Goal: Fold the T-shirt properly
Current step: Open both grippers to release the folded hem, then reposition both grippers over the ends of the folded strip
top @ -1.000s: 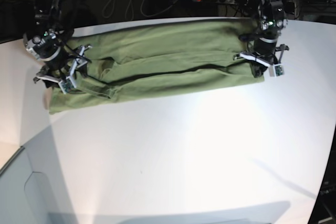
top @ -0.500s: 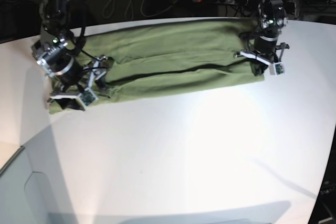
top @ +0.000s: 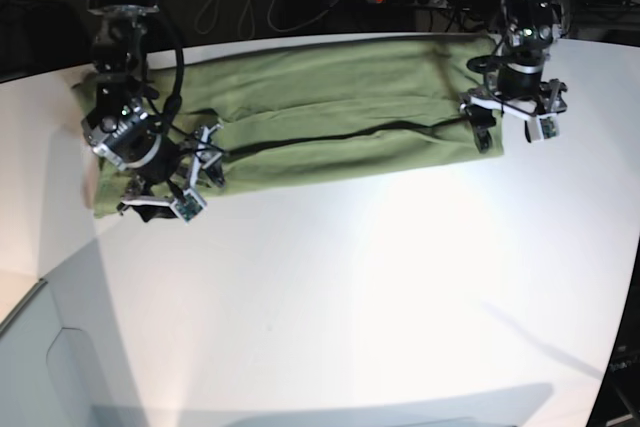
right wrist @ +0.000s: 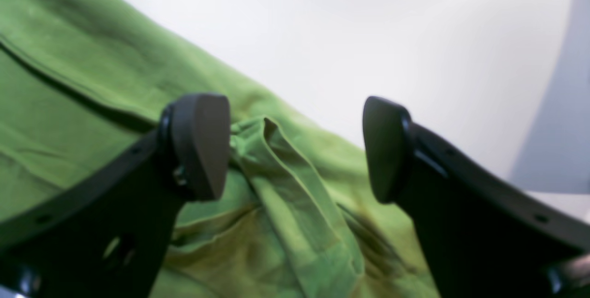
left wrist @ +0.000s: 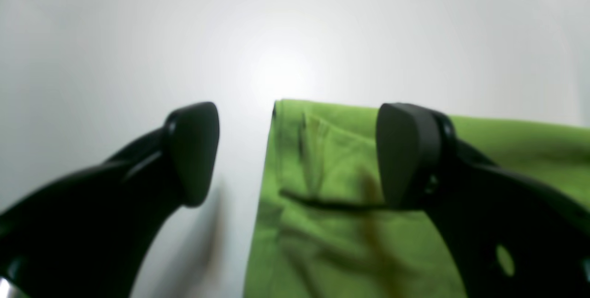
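On the table: white table [top: 400,277], my two arms at either end of one long green band of cloth.
T-shirt: the olive-green T-shirt [top: 340,122] lies across the far part of the table, folded lengthwise into a long strip, its upper layers overlapping along a dark seam line that runs the length of the band.
T-shirt, my left end: a straight folded edge [left wrist: 267,159] meets bare table; a dark crease crosses the cloth just beside it.
T-shirt, my right end: rumpled, with a narrow raised pleat [right wrist: 286,173] running between the fingers and layered folds under it.
Left gripper: my left gripper [top: 512,117] hangs over the strip's end on the base view's right, jaws spread wide, nothing between them; one finger [left wrist: 405,155] stands over the cloth, the other over the table.
Right gripper: my right gripper [top: 170,182] sits at the opposite end, jaws likewise wide apart and holding nothing; one finger [right wrist: 203,146] is over the fabric by the pleat, whether touching I cannot tell.
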Controlling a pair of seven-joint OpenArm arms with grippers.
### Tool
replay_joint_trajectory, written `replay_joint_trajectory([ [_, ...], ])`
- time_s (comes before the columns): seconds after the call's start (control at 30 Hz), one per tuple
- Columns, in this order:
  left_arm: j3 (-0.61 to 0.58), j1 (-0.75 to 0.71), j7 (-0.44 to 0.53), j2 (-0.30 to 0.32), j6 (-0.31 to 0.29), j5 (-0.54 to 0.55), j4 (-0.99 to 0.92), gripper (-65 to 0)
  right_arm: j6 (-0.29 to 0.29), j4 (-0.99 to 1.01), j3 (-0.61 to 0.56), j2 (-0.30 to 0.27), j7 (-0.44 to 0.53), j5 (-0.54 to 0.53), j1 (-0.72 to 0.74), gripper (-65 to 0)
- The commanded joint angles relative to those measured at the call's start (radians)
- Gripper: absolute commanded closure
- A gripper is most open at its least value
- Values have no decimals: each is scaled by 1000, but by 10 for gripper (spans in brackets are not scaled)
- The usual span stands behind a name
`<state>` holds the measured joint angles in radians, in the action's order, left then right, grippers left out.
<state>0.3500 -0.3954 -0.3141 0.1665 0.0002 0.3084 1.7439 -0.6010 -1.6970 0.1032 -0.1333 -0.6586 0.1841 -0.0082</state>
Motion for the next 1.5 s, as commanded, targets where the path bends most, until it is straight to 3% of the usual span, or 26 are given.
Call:
replay_joint_trajectory([
  [0.0, 5, 0, 26, 9, 2, 2, 32, -509, -7, 5, 3, -7, 18, -5, 32, -417],
  [0.07, 5, 2, 26, 9, 2, 2, 49, -510, -7, 42, 3, -7, 18, -5, 58, -376],
  [0.27, -1, 11, 25, 8, 2, 2, 40, -510, -6, 81, -3, -7, 16, -5, 64, -151],
  [0.4, -2, 13, 25, 8, 1, 2, 20, -510, -6, 114, -4, 8, 16, -7, 27, -90],
  [0.57, -2, 20, 25, 8, 1, 2, -8, -510, -10, 87, -7, 10, 16, -7, -54, -53],
  [0.8, -1, 17, 25, 8, 1, 2, -3, -511, -10, -171, -7, 5, 16, -5, -203, -36],
  [0.97, -2, 17, 25, 8, -1, 4, 4, -511, -6, -308, 3, -19, 16, -5, -212, -42],
  [1.1, -2, 17, 25, 8, -1, 4, 6, -512, -4, -271, 3, -19, 0, -5, -129, -44],
  [1.3, -1, 17, 25, 8, -1, 4, 4, -512, -6, -24, 3, -13, -53, -5, 50, -39],
  [1.47, 4, 11, 25, 8, -1, 4, -6, -512, -9, 10, -6, -19, -49, -5, 7, -39],
])
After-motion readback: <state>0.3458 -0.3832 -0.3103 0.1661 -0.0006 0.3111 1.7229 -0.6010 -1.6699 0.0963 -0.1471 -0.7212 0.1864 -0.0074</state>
